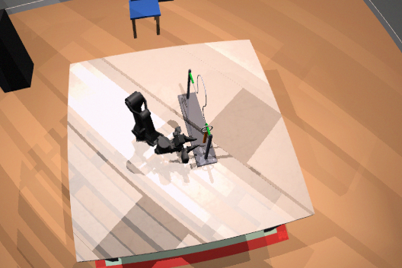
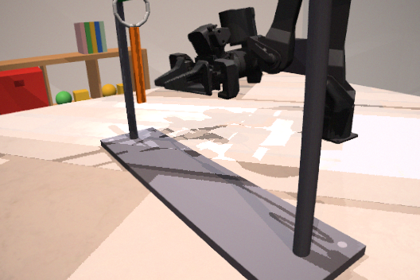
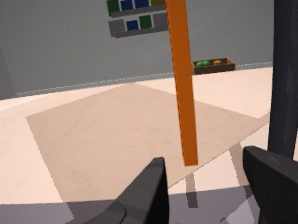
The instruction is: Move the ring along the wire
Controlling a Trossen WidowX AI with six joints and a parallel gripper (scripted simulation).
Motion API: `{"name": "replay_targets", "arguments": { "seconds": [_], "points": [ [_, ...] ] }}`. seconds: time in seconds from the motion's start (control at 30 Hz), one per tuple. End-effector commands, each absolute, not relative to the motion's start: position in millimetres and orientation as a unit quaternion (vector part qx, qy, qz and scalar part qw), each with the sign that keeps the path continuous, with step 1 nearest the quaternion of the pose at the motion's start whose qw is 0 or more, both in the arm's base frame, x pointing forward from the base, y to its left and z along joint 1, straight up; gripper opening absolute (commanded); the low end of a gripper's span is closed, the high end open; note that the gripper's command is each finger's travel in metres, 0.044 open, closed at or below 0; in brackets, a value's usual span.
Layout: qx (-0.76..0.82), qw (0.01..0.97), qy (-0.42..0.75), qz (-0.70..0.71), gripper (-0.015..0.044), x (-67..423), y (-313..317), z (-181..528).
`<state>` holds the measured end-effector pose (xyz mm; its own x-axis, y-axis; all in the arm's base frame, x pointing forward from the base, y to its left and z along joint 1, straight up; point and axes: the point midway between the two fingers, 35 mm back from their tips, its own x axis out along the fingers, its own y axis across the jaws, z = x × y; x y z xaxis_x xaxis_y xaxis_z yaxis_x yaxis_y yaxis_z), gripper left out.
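The grey ring (image 1: 205,132) (image 2: 148,12) hangs on the green wire part (image 1: 206,126) by the near post (image 1: 208,146) (image 2: 126,79) (image 3: 286,63). Its orange handle (image 1: 205,138) (image 2: 138,64) (image 3: 181,63) hangs straight down. My gripper (image 1: 194,143) (image 2: 163,81) (image 3: 204,161) is low over the table, left of the handle, and points at it. Its fingers are part open and empty; in the wrist view the handle hangs a little ahead of the fingertips, between their lines. The thin grey wire (image 1: 205,89) arcs to the far post (image 1: 189,81) (image 2: 313,119) with its green part (image 1: 192,78).
Both posts stand on a grey base plate (image 1: 194,114) (image 2: 209,195). The arm's base (image 1: 139,118) sits left of it. A shelf with toys (image 2: 46,64), a blue chair (image 1: 144,9) and a black box (image 1: 6,57) stand off the table.
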<state>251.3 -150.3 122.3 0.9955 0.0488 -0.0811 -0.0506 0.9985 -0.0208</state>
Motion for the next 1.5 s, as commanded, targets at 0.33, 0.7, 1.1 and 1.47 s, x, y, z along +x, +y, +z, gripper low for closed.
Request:
{"name": "replay_targets", "arguments": {
  "seconds": [0.33, 0.7, 1.1, 1.47],
  "points": [
    [-0.01, 0.999, 0.04, 0.024, 0.016, 273, -152, 122],
    [-0.01, 0.999, 0.039, 0.024, 0.016, 290, -151, 121],
    [-0.009, 0.999, 0.037, 0.024, 0.016, 309, -147, 119],
    [-0.009, 0.999, 0.036, 0.024, 0.016, 316, -146, 118]
  ]
}}
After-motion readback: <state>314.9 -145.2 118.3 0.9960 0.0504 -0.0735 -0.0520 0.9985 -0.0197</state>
